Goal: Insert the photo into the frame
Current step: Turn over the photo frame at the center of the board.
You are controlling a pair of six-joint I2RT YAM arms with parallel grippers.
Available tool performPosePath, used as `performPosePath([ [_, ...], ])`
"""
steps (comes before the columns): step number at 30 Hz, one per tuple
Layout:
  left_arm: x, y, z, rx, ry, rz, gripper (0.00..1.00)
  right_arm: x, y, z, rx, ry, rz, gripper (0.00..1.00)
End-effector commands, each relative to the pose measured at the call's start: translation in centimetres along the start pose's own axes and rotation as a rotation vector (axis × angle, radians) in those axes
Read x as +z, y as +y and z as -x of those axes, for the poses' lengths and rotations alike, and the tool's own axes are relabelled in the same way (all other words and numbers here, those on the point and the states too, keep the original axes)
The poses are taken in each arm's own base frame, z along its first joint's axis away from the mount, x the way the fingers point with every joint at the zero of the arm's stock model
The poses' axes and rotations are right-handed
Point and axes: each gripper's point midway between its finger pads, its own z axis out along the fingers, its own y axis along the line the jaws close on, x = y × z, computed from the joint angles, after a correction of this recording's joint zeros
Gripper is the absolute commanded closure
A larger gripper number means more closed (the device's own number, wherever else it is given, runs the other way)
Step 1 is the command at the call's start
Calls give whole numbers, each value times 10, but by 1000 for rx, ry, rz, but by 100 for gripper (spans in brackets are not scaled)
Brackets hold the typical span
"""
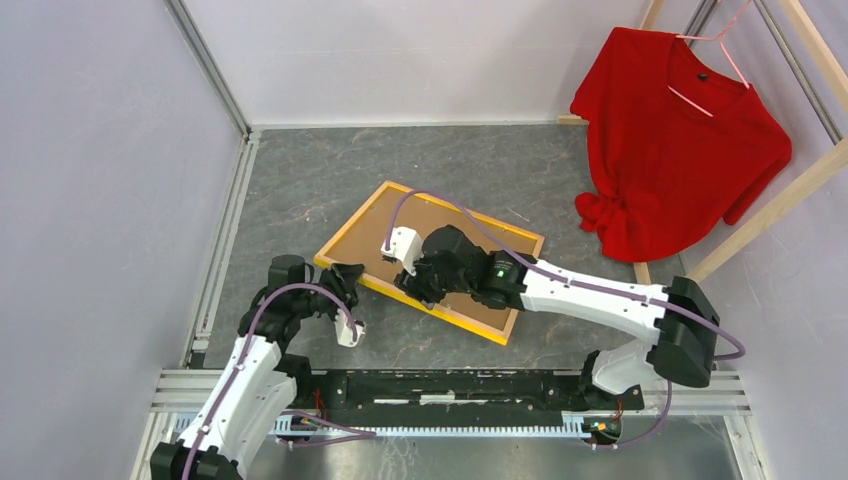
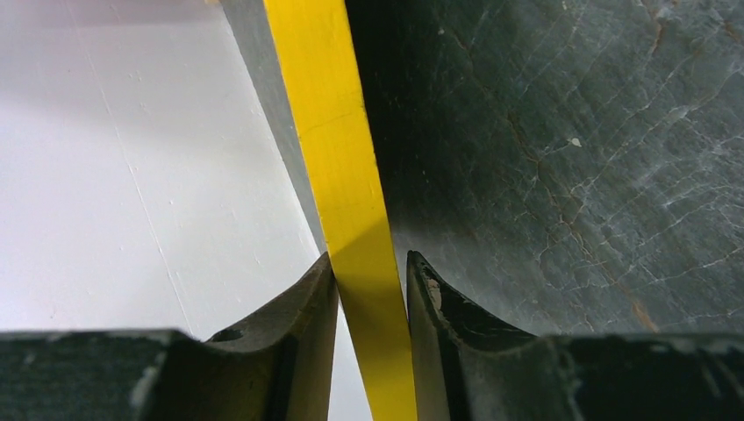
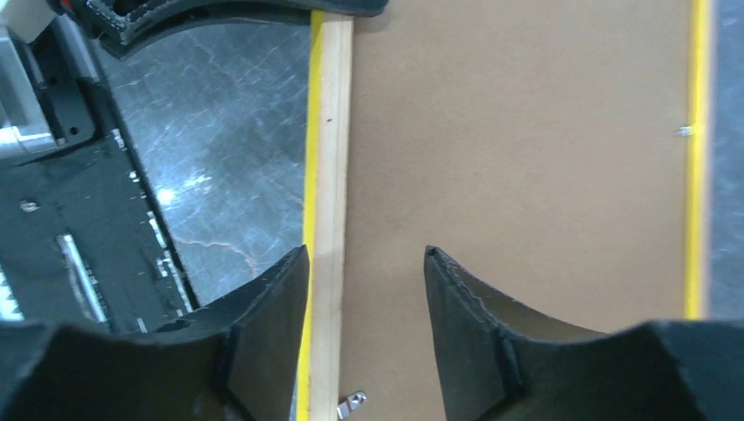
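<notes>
The frame (image 1: 480, 215) is held back side up over the grey table, with the brown fibreboard backing panel (image 1: 365, 240) inside it. My left gripper (image 1: 345, 283) is at its near-left corner. In the left wrist view it (image 2: 368, 281) is shut on the yellow rail (image 2: 329, 114). My right gripper (image 1: 412, 285) hovers over the near rail. In the right wrist view it (image 3: 367, 263) is open, one finger over the light wood rail (image 3: 332, 132), the other over the backing panel (image 3: 526, 158). The photo is hidden. A white surface (image 2: 132, 175) shows left of the rail; I cannot tell what it is.
A red T-shirt (image 1: 680, 140) hangs on a wooden rack at the back right. A small metal tab (image 3: 351, 405) sits on the frame's back by the wood rail. White walls close the left and back. The arms' mounting rail (image 1: 450, 385) runs along the near edge.
</notes>
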Motion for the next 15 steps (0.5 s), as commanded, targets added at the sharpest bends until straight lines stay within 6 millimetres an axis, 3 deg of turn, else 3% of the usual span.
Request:
performPosePath([
  [1, -12, 50, -8, 36, 35, 115, 65, -23, -10, 31, -146, -74, -99, 39],
  [11, -18, 64, -13, -89, 50, 137, 66, -23, -1, -6, -362, 77, -294, 21],
  [15, -20, 68, -13, -98, 53, 145, 67, -18, -4, -12, -402, 114, -363, 19],
])
